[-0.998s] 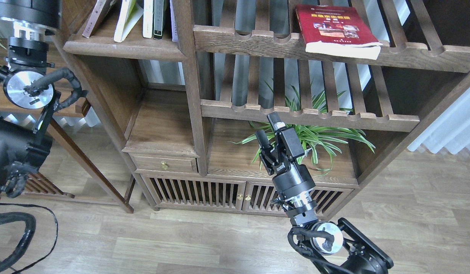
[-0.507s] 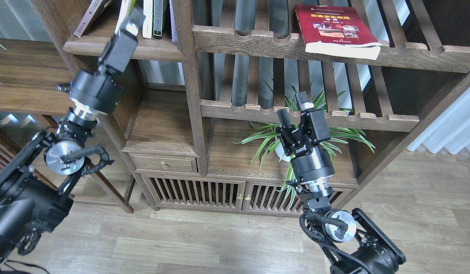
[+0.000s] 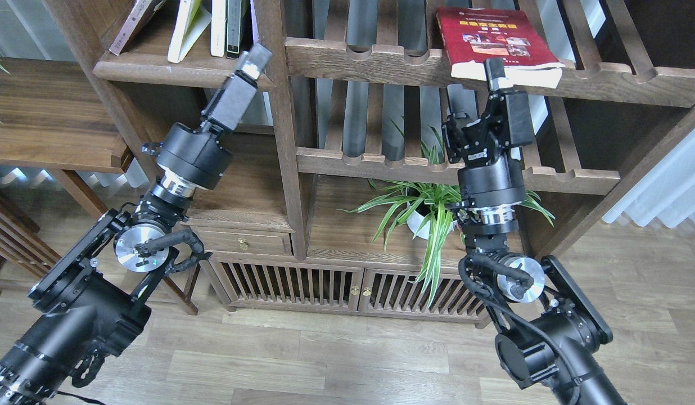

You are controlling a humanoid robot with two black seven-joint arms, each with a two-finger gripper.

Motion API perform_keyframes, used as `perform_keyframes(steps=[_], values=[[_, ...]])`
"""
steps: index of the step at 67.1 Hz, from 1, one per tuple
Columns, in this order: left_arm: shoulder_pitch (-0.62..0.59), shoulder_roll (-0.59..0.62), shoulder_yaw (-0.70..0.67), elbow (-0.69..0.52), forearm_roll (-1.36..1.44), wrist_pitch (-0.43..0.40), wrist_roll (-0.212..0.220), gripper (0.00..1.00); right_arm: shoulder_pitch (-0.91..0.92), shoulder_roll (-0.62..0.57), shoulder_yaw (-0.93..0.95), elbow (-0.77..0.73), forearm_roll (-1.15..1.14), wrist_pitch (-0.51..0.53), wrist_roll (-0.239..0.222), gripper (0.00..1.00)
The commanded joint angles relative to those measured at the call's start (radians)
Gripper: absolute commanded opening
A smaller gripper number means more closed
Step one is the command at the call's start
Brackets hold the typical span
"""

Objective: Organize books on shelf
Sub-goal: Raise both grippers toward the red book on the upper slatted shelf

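The right gripper (image 3: 482,84), black and two-fingered, hangs just below the near, white page edge of the red paperback book with the yellow title and photos (image 3: 493,34); one finger stands tall against that edge, the other is lost in the dark body, so I cannot tell how wide the jaws stand, and it seems to hold nothing. The red book lies flat at about one o'clock, on the upper slatted rack with the notched front rail (image 3: 381,62), its near edge overhanging the rail. Out at eleven o'clock the left gripper (image 3: 255,59) points up at the front lip of the solid dark-brown wooden shelf (image 3: 184,70); seen end-on, its opening cannot be told either, and nothing shows in it. On that shelf stand a yellow-green covered book (image 3: 184,25), leaning, and thin white and dark-spined books (image 3: 226,25). The step in hand looks like taking the red book. To do it well, set the fingers above and below the overhanging edge, close firmly near the middle so the soft cover does not sag, and lift clear of the rail notches before swinging toward eleven o'clock.
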Motion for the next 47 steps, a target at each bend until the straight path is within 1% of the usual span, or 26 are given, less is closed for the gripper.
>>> perform_keyframes(steps=[1, 8, 16, 31, 47], values=[[0.008, -0.001, 0.019, 0.0, 0.0, 0.0, 0.009, 0.75, 0.0, 0.0, 0.017, 0.001, 0.0, -0.053, -0.001, 0.97], [0.008, -0.004, 0.02, 0.0, 0.0, 0.0, 0.009, 0.75, 0.0, -0.018, 0.017, 0.0, 0.0, -0.11, -0.006, 0.97], [0.008, -0.009, 0.017, 0.0, 0.002, 0.0, 0.009, 0.76, 0.005, -0.067, 0.017, -0.002, 0.005, -0.219, -0.014, 0.97], [0.006, -0.009, 0.011, 0.0, 0.003, 0.0, 0.009, 0.76, 0.049, -0.104, 0.019, -0.017, 0.023, -0.231, -0.014, 0.96], [0.005, -0.009, 0.01, 0.007, 0.003, 0.0, 0.01, 0.77, 0.057, -0.135, 0.021, -0.02, 0.025, -0.231, -0.014, 0.96]])
